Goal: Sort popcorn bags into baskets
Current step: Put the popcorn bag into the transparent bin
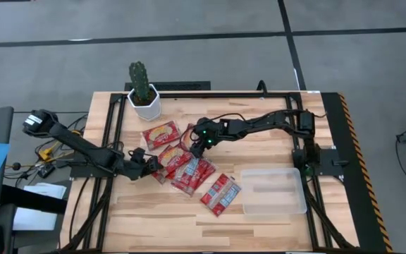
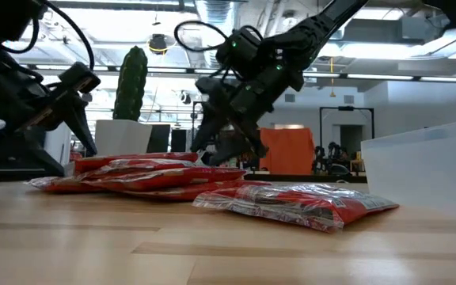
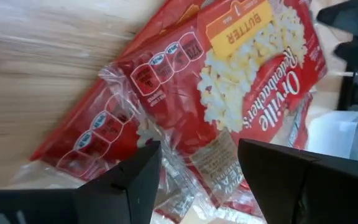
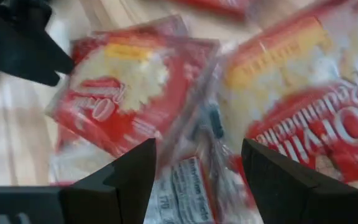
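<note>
Several red popcorn bags lie flat in a loose, overlapping pile (image 1: 182, 166) in the middle of the table, with one more bag (image 1: 160, 132) toward the far side and another bag (image 1: 220, 194) by itself near the basket. The clear frosted basket (image 1: 273, 190) sits on the table's right. My left gripper (image 1: 154, 166) is open at the pile's left end, just above a packet (image 3: 241, 87). My right gripper (image 1: 197, 144) is open over the pile's far right part, its fingers standing above two overlapping packets (image 4: 166, 118).
A white pot with a green cactus (image 1: 143, 95) stands near the far edge, left of centre. Black rails (image 1: 111, 127) run along the table's left, far and right sides. Bare wood (image 1: 154, 219) shows along the near edge.
</note>
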